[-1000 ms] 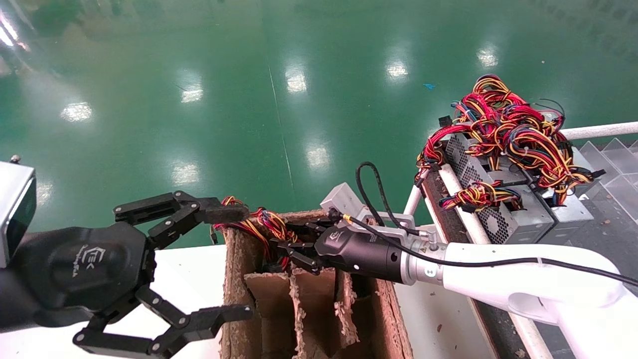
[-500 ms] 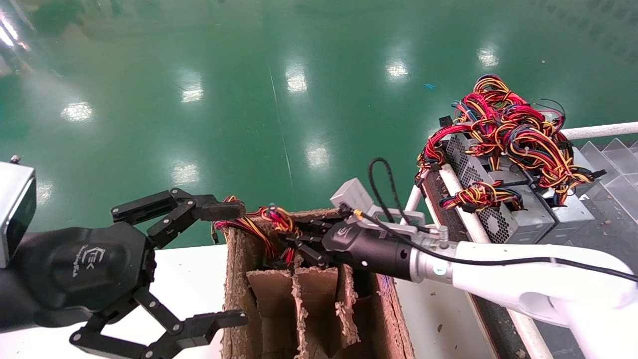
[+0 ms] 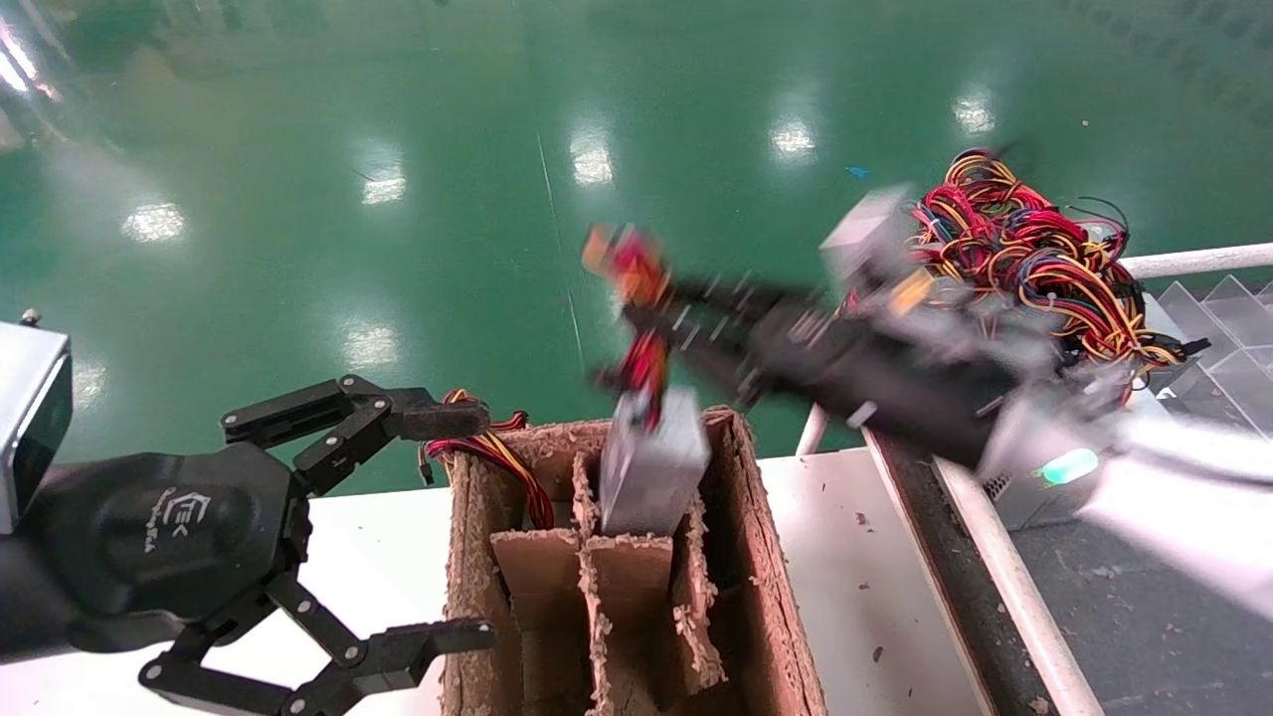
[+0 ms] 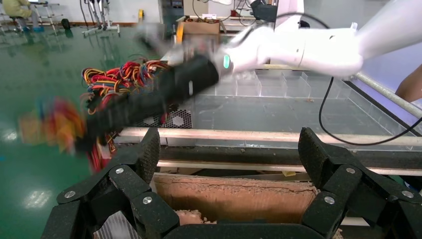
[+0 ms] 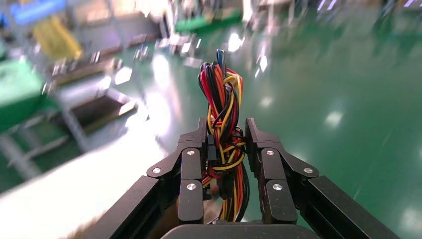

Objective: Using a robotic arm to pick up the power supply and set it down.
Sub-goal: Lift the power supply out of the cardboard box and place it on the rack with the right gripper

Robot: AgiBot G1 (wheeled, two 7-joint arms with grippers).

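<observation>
While head-blurred, right gripper (image 5: 226, 144) pinching wires (image 5: 222, 107)

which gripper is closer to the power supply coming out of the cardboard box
Right. The right gripper grips the wire bundle just above the power supply; the left gripper waits open beside the cardboard box.

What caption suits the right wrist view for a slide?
Right gripper shut on the wire bundle of the power supply, fingers clamping it on both sides above the green floor.
</observation>
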